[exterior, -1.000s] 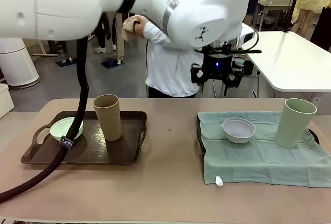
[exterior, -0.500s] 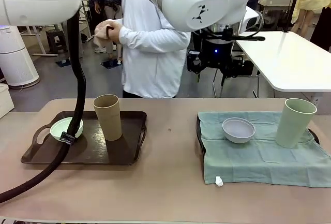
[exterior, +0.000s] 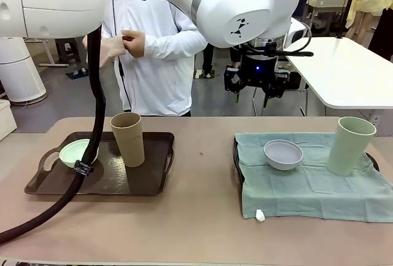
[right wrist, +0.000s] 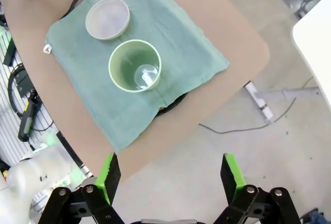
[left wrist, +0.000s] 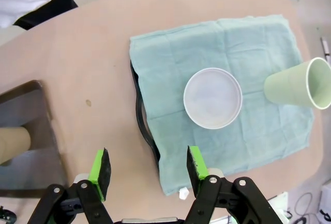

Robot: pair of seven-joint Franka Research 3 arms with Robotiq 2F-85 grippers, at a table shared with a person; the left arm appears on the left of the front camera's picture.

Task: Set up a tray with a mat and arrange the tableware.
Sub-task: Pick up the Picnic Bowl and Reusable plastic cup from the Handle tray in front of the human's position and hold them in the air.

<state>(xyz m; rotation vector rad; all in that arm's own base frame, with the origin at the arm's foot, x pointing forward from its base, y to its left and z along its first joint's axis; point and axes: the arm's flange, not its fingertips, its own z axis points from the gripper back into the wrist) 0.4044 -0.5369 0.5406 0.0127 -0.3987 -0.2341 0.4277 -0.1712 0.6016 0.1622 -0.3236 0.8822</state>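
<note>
Tableware is split between two trays on the table [exterior: 202, 217]. On the bare left tray [exterior: 153, 177] the mint bowl [exterior: 75, 152] is set near the left handle, and the tan cup [exterior: 128, 138] is stood upright just beside it. The right tray [left wrist: 138, 123] is covered by the mat [exterior: 307, 189], and its dark rim is seen at the mat's left edge. On the mat the grey bowl [exterior: 283, 154] is placed left of the upright green cup [exterior: 350, 145], apart from it. The left gripper [left wrist: 149, 164] is held well above the table near the mat's left edge, its fingers spread wide with nothing between them. The right gripper [right wrist: 169, 175] is held high above the mat's end of the table, likewise wide open and empty. A person [exterior: 153, 57] is seen standing behind the table, hands together at chest height.
</note>
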